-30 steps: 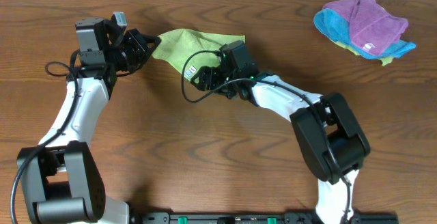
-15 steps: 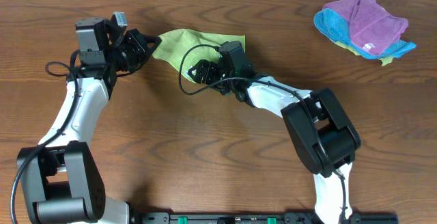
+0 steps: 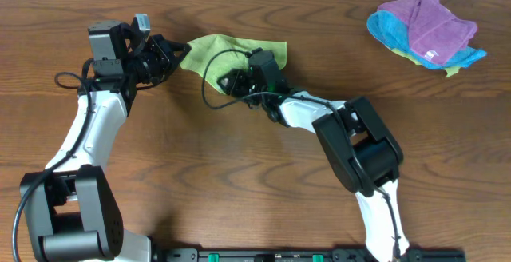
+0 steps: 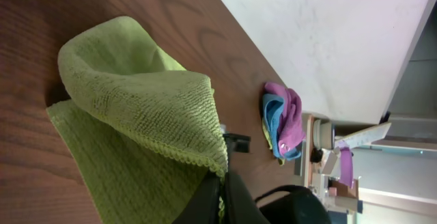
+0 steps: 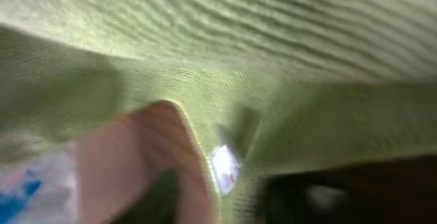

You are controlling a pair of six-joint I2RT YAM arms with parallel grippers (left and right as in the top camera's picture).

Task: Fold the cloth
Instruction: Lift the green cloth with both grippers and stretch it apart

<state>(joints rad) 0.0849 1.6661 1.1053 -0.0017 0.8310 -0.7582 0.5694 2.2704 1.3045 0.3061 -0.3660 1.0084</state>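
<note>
At left gripper (image 3: 172,55): pinched tight on left corner of cloth (image 3: 206,53), raised off table (image 3: 239,182). At right gripper (image 3: 227,81): buried in cloth's near edge; partly open; whether closing impossible to tell, wrist view blurred green. Cloth at far centre, between grippers.

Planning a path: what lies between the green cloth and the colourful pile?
Between green cloth and pile, only bare table, by the overhead view.
</note>
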